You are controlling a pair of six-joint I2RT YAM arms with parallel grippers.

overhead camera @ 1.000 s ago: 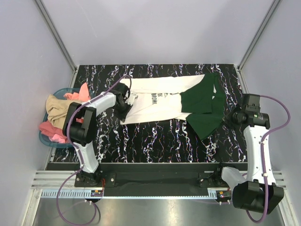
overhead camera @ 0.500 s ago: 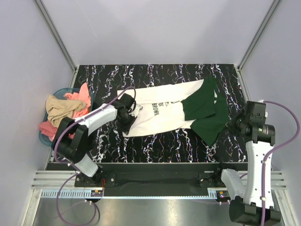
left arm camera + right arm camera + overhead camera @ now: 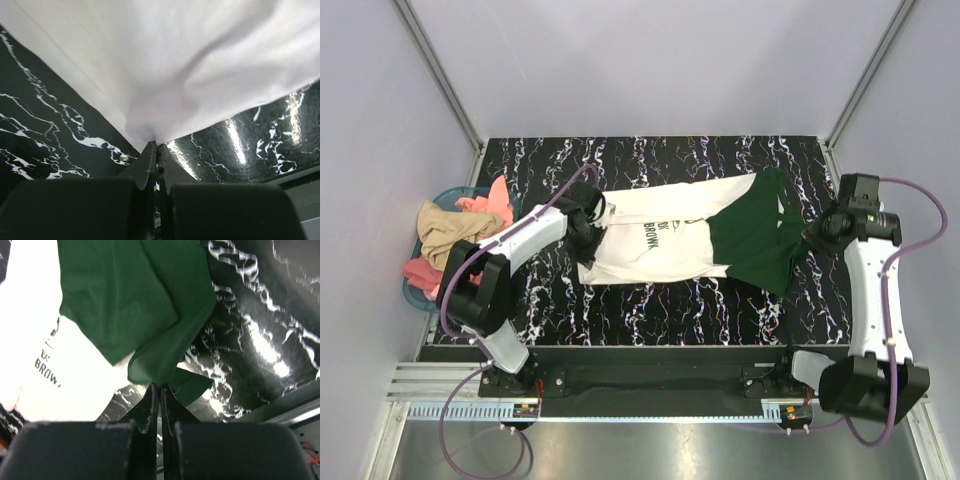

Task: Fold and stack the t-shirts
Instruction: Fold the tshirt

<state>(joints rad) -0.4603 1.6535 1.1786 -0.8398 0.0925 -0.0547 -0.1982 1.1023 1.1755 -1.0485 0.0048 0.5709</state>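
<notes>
Shifted since half a second ago: both arms raised a little, right claw also slightly farther from the near edge, both shirts carried along and stretched into a flatter band. Underneath everything, black white-veined table point(image 3: 650, 300). Across its middle, cream-white t-shirt point(image 3: 655, 240) spread crosswise, dark lettering on the chest, left edge bunched into a peak. Overlapping that shirt's right end, dark green t-shirt point(image 3: 755, 240), reaching toward the table's right side, folds gathered at its right edge. Off the table's left edge, blue basket point(image 3: 420, 303) heaped with tan and coral cloth point(image 3: 445, 228). Left claw pinched tight on the cream shirt's left edge, cloth fanning out from between the closed fingers in the wrist view. Right claw likewise clamped on a gathered corner of the green shirt, fingers nearly touching.
</notes>
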